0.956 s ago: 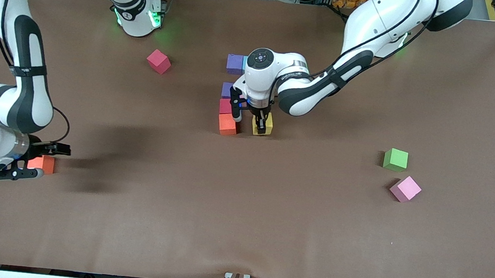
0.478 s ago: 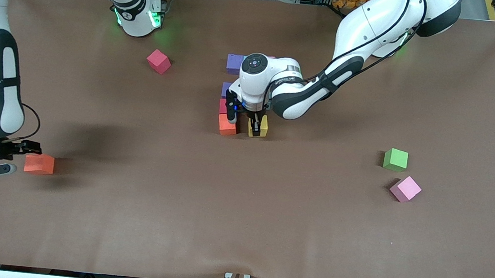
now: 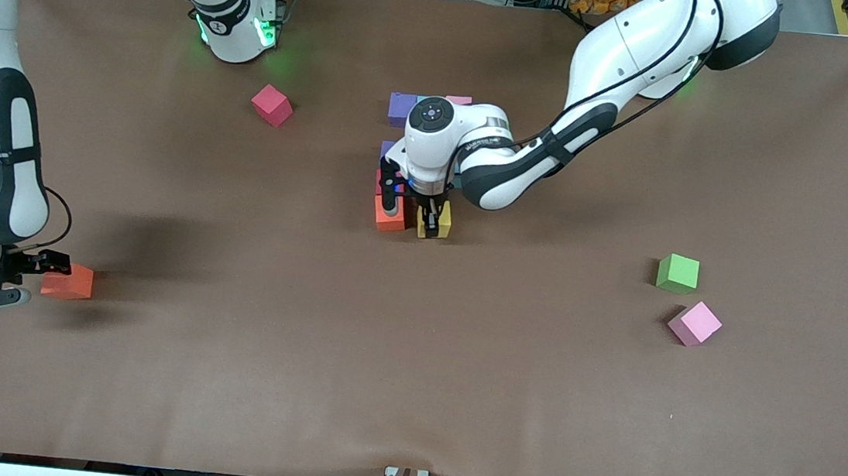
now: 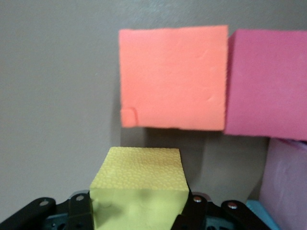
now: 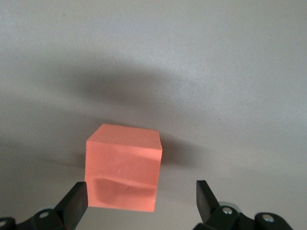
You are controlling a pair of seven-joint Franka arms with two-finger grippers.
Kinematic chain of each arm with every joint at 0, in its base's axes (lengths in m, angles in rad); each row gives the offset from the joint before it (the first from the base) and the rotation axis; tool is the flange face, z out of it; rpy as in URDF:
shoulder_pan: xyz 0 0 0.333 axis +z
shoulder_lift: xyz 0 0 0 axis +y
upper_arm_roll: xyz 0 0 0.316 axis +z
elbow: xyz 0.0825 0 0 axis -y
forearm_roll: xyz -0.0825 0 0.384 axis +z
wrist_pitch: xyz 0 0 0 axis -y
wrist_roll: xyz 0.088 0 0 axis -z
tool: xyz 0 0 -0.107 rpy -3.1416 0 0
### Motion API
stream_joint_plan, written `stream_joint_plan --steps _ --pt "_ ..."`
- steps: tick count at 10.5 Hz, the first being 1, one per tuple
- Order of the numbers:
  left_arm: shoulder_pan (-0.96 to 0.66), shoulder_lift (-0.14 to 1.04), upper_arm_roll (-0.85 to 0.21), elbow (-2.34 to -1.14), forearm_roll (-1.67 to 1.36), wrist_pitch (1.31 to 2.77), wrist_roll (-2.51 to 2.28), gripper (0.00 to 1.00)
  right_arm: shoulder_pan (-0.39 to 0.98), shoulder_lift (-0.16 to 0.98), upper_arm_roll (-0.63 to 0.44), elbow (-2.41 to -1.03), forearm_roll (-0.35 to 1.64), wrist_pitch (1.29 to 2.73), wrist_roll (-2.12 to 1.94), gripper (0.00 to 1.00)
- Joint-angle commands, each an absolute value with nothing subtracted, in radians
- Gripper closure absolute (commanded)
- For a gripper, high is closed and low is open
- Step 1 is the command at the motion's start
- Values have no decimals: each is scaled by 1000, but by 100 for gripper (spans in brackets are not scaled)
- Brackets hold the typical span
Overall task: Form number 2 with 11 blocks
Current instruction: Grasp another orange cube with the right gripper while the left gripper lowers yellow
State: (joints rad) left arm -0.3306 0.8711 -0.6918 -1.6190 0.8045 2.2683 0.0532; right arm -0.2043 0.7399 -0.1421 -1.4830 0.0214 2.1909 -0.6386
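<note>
My left gripper [image 3: 431,223] is shut on a yellow block [image 3: 434,221], low over the table beside the orange block [image 3: 389,215] at the near end of the partly built number 2. In the left wrist view the yellow block [image 4: 139,184] fills the jaws of the left gripper [image 4: 139,211], a narrow gap away from the orange block [image 4: 172,76] and the magenta block [image 4: 268,86]. Purple blocks [image 3: 402,108] and a pink one [image 3: 458,100] lie farther up the figure. My right gripper [image 3: 0,279] is open just short of a second orange block [image 3: 68,281], which lies ungripped ahead of the right gripper [image 5: 141,199].
A red block [image 3: 272,104] lies loose near the right arm's base. A green cube [image 3: 677,273] and a pink block [image 3: 694,323] sit together toward the left arm's end of the table. The second orange block [image 5: 123,165] is close to the table's edge.
The right gripper has drawn back from the second orange block, which stays on the table. The left gripper has carried the yellow block closer to the figure's orange block.
</note>
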Motion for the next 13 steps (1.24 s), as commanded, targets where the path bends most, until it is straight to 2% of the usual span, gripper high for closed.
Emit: stream_joint_plan --steps 1,8,13 --pt "-354 885 -684 -1591 793 2269 66 63 -210 761 -130 -1447 35 2181 -618 0" --pt "-388 916 -683 -1571 792 2269 61 64 -209 793 -130 -1450 51 2181 -577 0" --pt "-431 920 -637 -1542 776 2269 64 64 -210 816 -130 -1450 55 2180 -583 0"
